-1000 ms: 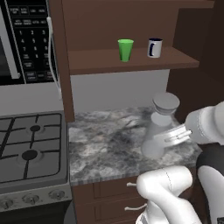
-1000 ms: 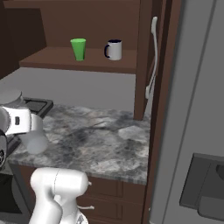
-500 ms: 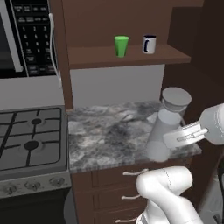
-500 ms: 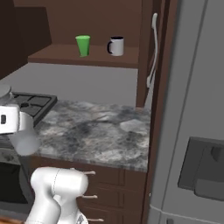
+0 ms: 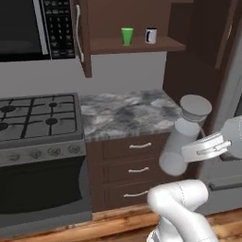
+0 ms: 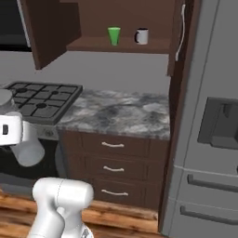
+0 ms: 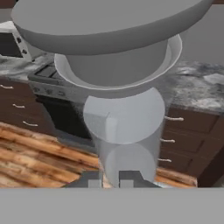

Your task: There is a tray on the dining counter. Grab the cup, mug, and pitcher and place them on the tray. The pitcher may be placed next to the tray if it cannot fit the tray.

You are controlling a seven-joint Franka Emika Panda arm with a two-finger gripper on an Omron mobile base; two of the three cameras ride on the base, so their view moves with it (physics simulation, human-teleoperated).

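Gripper (image 5: 204, 147) pinching the pitcher (image 5: 182, 142) by its body, long axis tilted, held out front of the marbled worktop (image 5: 125, 113), clear of it.

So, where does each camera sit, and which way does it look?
Left base view: behind the arm's left, facing the stove and worktop; the arm's lower right, gripper shut on the pitcher.
Right base view: behind its right, facing worktop and fridge.
Hand view: along the gripper, close on the pitcher.
Both base views share the cup and mug.
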